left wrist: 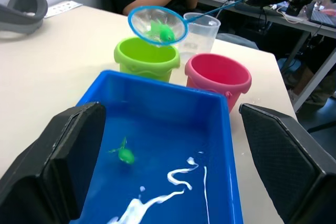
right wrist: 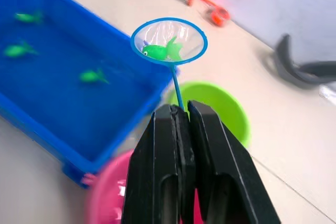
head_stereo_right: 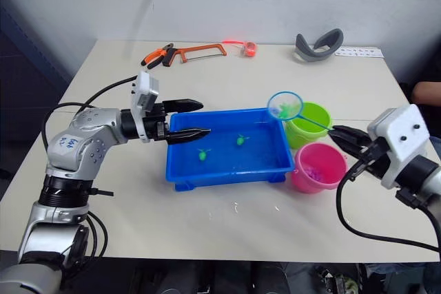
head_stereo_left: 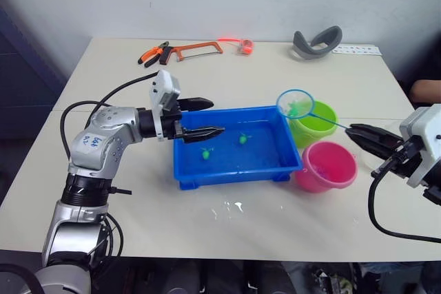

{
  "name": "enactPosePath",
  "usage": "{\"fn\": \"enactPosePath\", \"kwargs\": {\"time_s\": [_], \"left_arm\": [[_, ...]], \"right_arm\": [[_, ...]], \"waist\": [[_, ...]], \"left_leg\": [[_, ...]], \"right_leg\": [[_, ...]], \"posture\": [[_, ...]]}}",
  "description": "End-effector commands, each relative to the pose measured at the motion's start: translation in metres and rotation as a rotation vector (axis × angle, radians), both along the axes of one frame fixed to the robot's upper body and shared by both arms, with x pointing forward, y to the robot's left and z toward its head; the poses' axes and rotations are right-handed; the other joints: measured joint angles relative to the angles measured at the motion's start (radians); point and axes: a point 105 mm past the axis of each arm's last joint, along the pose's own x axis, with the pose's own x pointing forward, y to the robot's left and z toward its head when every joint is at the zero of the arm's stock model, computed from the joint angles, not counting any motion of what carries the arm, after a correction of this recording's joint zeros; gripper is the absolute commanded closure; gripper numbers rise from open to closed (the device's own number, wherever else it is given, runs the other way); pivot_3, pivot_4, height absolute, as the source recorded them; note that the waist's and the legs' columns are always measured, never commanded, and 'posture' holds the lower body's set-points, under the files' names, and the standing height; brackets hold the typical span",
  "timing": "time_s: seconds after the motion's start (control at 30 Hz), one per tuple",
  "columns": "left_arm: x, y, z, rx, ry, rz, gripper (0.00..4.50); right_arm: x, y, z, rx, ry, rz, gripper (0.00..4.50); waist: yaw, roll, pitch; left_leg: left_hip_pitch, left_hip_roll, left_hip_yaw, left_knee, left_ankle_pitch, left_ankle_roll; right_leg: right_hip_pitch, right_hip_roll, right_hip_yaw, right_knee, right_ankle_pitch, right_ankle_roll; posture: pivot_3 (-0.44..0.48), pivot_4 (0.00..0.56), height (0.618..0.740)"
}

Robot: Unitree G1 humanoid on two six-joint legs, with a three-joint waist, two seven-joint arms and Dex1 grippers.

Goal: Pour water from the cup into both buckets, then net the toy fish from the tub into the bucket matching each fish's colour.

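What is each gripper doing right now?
Left gripper: open, empty, over the tub.
Right gripper: shut on the net handle.

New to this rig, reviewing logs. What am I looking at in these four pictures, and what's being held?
A two-armed humanoid robot at a table. Two pictures come from its head cameras, looking down; two from cameras on its wrists. The right gripper is shut on the thin handle of a small net, which carries a green toy fish near the lime green bucket. A pink bucket stands beside it. The left gripper is open at the end of the blue tub, where more green fish float. A clear cup stands to the right of the buckets. A hacksaw and pliers lie further back.
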Motion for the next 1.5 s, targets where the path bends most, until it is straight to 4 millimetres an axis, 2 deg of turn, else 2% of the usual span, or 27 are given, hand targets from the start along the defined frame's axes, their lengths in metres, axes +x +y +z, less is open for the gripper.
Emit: {"fn": "enactPosePath", "kwargs": {"time_s": [0.03,0.17,0.37,0.5,0.67,0.8,0.9,0.97,1.03,1.13,1.27,1.4,1.5], "left_arm": [[0.005,-0.007,-0.001,0.02,-0.033,-0.001,0.08],[0.003,-0.016,-0.008,0.035,-0.02,-0.045,0.08],[0.004,-0.019,-0.009,0.023,-0.02,-0.047,0.08],[0.001,-0.018,-0.012,0.046,-0.027,-0.073,0.08],[0.002,-0.017,-0.011,0.045,-0.067,-0.074,0.08],[0.001,-0.016,-0.013,0.048,-0.063,-0.081,0.08],[0.001,-0.012,-0.016,0.071,-0.066,-0.085,0.08],[0.003,-0.009,-0.015,0.075,-0.076,-0.077,0.08],[0.005,-0.004,-0.014,0.075,-0.091,-0.062,0.08],[0.006,0.01,-0.01,0.046,-0.119,-0.038,0.08],[0.002,0.039,-0.014,0.016,-0.135,-0.026,0.08],[-0.002,0.063,-0.018,-0.001,-0.133,0.017,0.08],[-0.008,0.075,-0.019,-0.01,-0.137,0.034,0.08]], "right_arm": [[0.003,-0.017,0.002,-0.124,-0.063,-0.077,4.5],[0.014,-0.032,-0.008,-0.274,-0.089,-0.15,4.5],[0.027,-0.033,-0.007,-0.496,-0.157,-0.183,4.5],[0.029,-0.025,-0.008,-0.705,-0.215,-0.118,4.5],[0.032,-0.032,-0.009,-0.97,-0.283,-0.096,4.5],[0.029,-0.022,-0.009,-1.221,-0.438,0.006,4.5],[0.027,-0.036,-0.025,-1.255,-0.373,0.028,4.5],[0.026,-0.041,-0.027,-1.253,-0.375,0.027,4.5],[0.026,-0.038,-0.013,-1.174,-0.438,-0.005,4.5],[0.027,-0.023,0.008,-0.912,-0.507,-0.021,4.5],[0.027,0.01,0.016,-0.618,-0.479,0.09,4.5],[0.03,0.033,0.021,-0.576,-0.459,0.174,4.5],[0.032,0.052,0.015,-0.593,-0.399,0.261,4.5]], "waist": [[0.0,0.0,0.0],[0.0,0.0,0.0],[-0.002,0.0,0.0],[-0.002,0.0,0.0],[0.001,0.0,0.0],[-0.002,0.0,0.0],[-0.003,0.0,0.0],[-0.003,0.0,0.0],[-0.003,0.0,0.0],[-0.007,0.0,0.0],[-0.015,0.0,0.0],[-0.019,0.0,0.0],[-0.011,0.0,0.0]], "left_leg": [[0.0,0.0,0.0,0.0,0.0,0.0],[0.0,0.0,0.001,0.0,0.0,0.0],[0.0,0.002,0.0,0.0,0.001,-0.002],[0.0,0.002,0.0,0.0,0.002,-0.003],[0.0,0.002,0.0,0.0,0.002,-0.003],[0.0,0.002,0.0,0.0,0.002,-0.003],[0.0,0.003,0.0,0.0,0.002,-0.004],[0.0,0.003,0.0,0.0,0.002,-0.004],[0.0,0.003,0.0,0.0,0.002,-0.004],[0.0,0.003,0.0,0.0,0.002,-0.004],[0.002,0.006,-0.001,0.0,0.003,-0.005],[0.002,0.005,-0.001,0.0,0.002,-0.005],[0.002,0.004,-0.002,0.001,0.002,-0.005]], "right_leg": [[0.0,0.0,0.0,0.0,0.0,0.0],[0.0,0.002,0.001,0.0,0.0,0.0],[0.0,0.005,0.002,0.0,0.0,0.0],[0.0,0.006,0.003,0.0,0.0,0.0],[0.0,0.006,0.003,-0.001,0.0,0.0],[0.0,0.006,0.004,-0.001,0.0,0.0],[0.0,0.007,0.004,-0.001,0.0,0.0],[0.0,0.007,0.004,-0.001,0.0,0.0],[0.0,0.007,0.004,-0.001,0.0,0.0],[0.0,0.007,0.004,-0.001,0.0,0.0],[0.0,0.009,0.004,0.001,-0.001,-0.001],[0.0,0.008,0.004,0.002,-0.001,-0.001],[0.0,0.007,0.004,0.003,-0.001,-0.001]], "posture": [[0.0,0.15,0.74],[0.0,0.15,0.74],[0.0,0.15,0.74],[0.0,0.15,0.74],[0.0,0.15,0.74],[0.0,0.15,0.74],[0.0,0.15,0.74],[0.0,0.15,0.74],[0.0,0.15,0.74],[0.0,0.15,0.74],[0.0,0.15,0.74],[0.0,0.15,0.74],[0.0,0.15,0.74]]}}
